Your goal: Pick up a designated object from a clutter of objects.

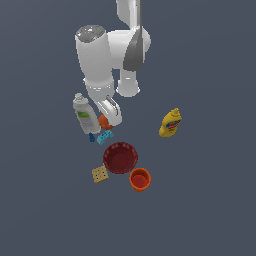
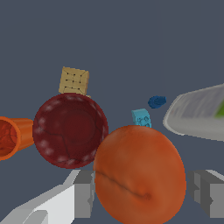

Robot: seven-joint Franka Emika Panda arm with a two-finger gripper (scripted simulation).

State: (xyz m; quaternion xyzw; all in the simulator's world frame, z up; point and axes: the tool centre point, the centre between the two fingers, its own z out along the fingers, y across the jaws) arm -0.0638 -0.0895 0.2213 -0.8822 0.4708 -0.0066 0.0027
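The orange ball (image 1: 103,121) lies between the white bottle (image 1: 85,114) and the light blue brick (image 1: 105,136). My gripper (image 1: 111,120) is down at the ball. In the wrist view the ball (image 2: 139,173) fills the space between my two fingers (image 2: 83,192). The gripper (image 2: 142,194) is open: one finger is at the ball's edge and a small gap shows at the other. The ball rests on the floor.
The dark red ribbed bowl (image 1: 120,158) sits just beyond the brick, with the orange cup (image 1: 140,179) and tan cracker (image 1: 100,174) past it. The yellow mustard bottle (image 1: 171,123) stands at the exterior view's right. A small dark blue piece (image 1: 92,137) lies by the bottle.
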